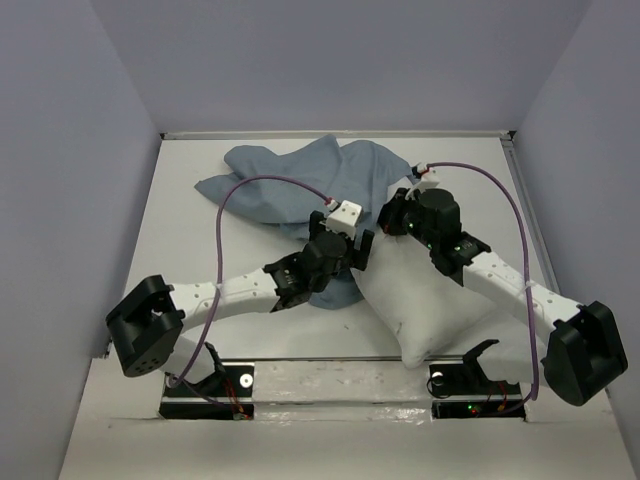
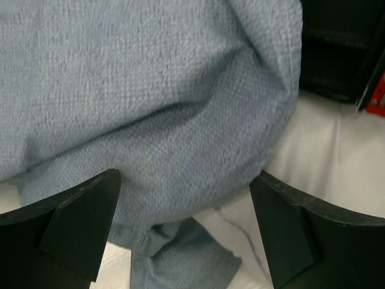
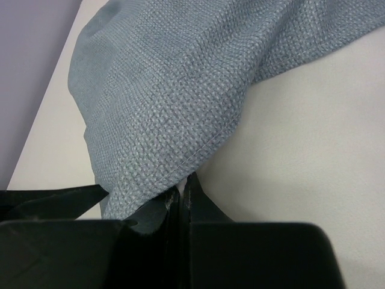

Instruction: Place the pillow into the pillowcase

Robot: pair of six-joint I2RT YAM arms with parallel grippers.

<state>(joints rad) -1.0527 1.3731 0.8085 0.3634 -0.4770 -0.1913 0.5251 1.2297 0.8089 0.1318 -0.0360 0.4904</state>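
Note:
The white pillow (image 1: 425,300) lies at the near right of the table, its far corner under the dusty blue-grey pillowcase (image 1: 290,180), which is bunched at the back centre. My left gripper (image 1: 352,255) is open. In the left wrist view its gripper (image 2: 185,180) straddles a fold of pillowcase (image 2: 150,90), with the pillow (image 2: 337,150) to the right. My right gripper (image 1: 392,212) is at the pillow's far corner. In the right wrist view it (image 3: 182,189) is shut on the pillow's corner, beside the hem of the pillowcase (image 3: 168,90), stretched over the pillow (image 3: 313,138).
Grey walls (image 1: 80,150) close in the white table (image 1: 180,240) on the left, back and right. Purple cables (image 1: 225,210) loop above both arms. A metal rail (image 1: 330,372) and the arm bases run along the near edge.

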